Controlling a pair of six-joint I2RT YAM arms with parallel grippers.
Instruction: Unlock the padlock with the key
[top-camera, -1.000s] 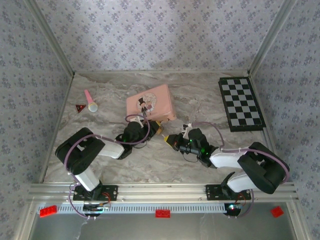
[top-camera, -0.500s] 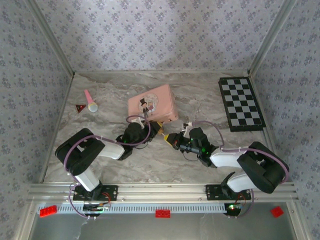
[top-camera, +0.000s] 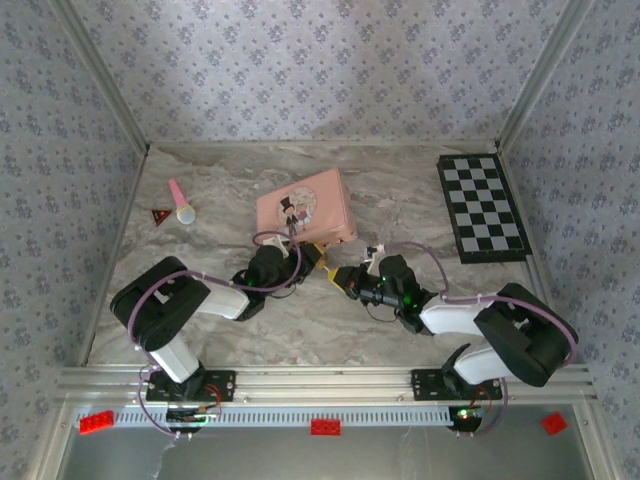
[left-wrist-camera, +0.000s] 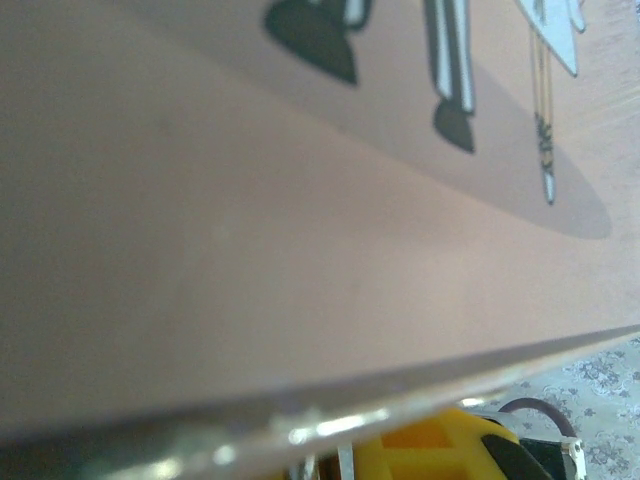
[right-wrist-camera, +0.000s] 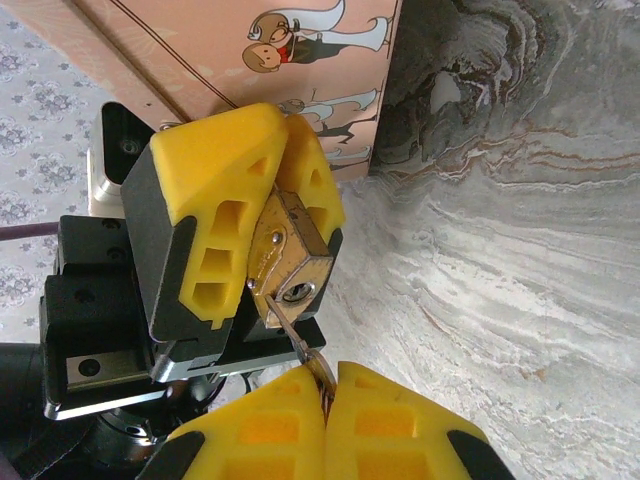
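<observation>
Key insertion is in hand. Just beside the tin, the left claw pinches the padlock. The right claw pinches the key, its tip at the keyhole. The next move likely calls for a straight push, then a turn.

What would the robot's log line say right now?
left end effector: holds padlock | right end effector: holds key | key tip: near keyhole
</observation>
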